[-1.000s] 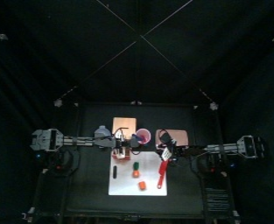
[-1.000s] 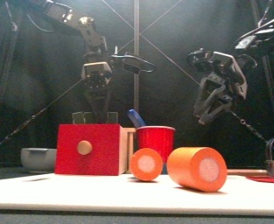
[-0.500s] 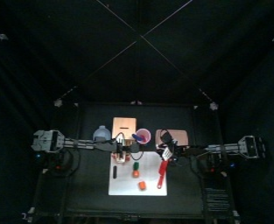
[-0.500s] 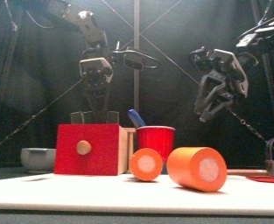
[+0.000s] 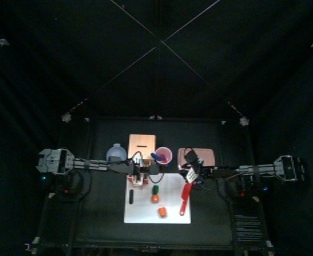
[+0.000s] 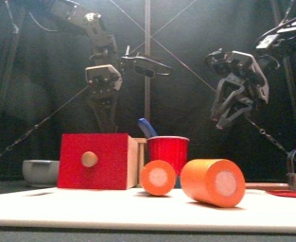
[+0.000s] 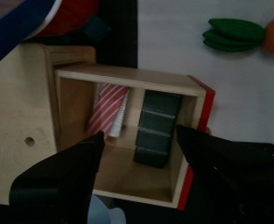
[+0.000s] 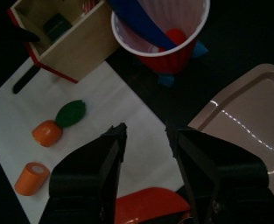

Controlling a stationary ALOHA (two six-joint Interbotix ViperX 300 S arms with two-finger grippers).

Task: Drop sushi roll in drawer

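The small boxy wooden drawer (image 7: 122, 140) with a red front and a round knob (image 6: 95, 161) stands pulled open on the white mat (image 5: 172, 212) that covers the table's middle. Inside it lie a dark green-black sushi roll (image 7: 154, 131) and a red-and-white striped piece (image 7: 108, 108), side by side. The left gripper (image 7: 139, 153) hangs just above the open drawer, jaws spread wide, holding nothing. Beside the drawer stands a red plastic cup (image 8: 160, 31) with a blue stick in it. Nearer the front lie two orange cylinders (image 6: 211, 181) and a flat green piece (image 8: 70, 113). The right gripper (image 8: 146, 144) hovers apart, jaws parted and empty. Black curtains (image 5: 65, 50) enclose the table.
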